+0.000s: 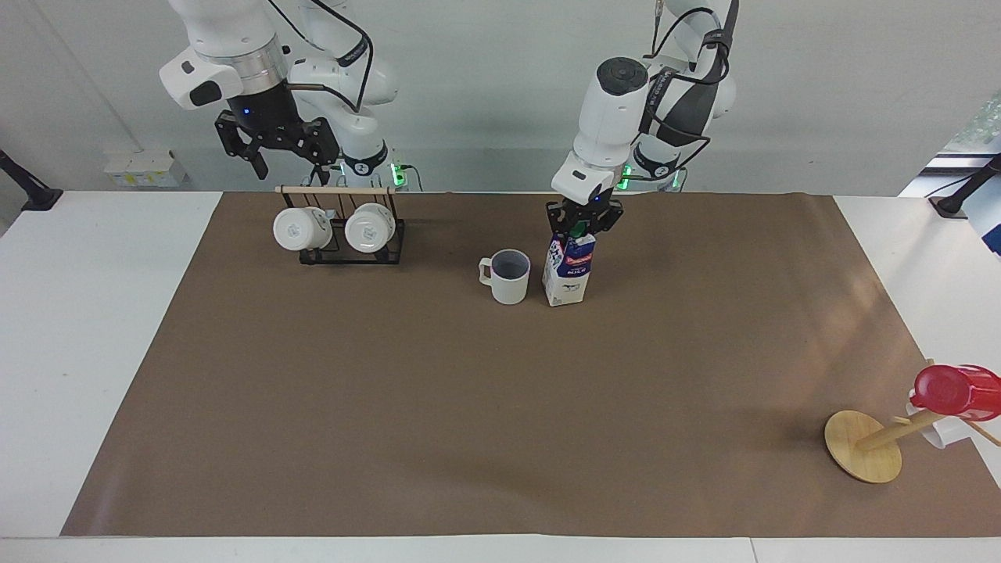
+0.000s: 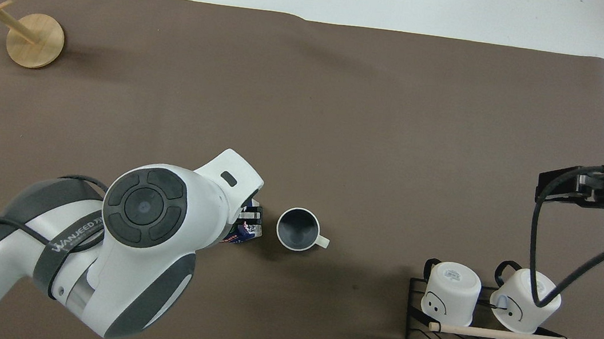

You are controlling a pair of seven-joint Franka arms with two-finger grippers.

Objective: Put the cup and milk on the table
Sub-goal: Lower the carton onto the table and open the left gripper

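The cream-white cup (image 1: 508, 277) (image 2: 297, 229) stands upright on the brown mat of the table (image 1: 500, 407). Beside it, toward the left arm's end, the milk (image 1: 569, 270) (image 2: 245, 233) stands on the mat too. My left gripper (image 1: 583, 225) comes down from above and is shut on the milk's gable top, by the green cap. In the overhead view the left arm covers most of the carton. My right gripper (image 1: 285, 152) (image 2: 576, 189) hangs open and holds nothing, above the mug rack.
A black wire rack (image 1: 344, 234) (image 2: 479, 318) holds two white mugs near the right arm's base. A wooden stand (image 1: 864, 446) (image 2: 36, 33) with a red cup (image 1: 954, 391) sits at the mat's corner farthest from the robots, at the left arm's end.
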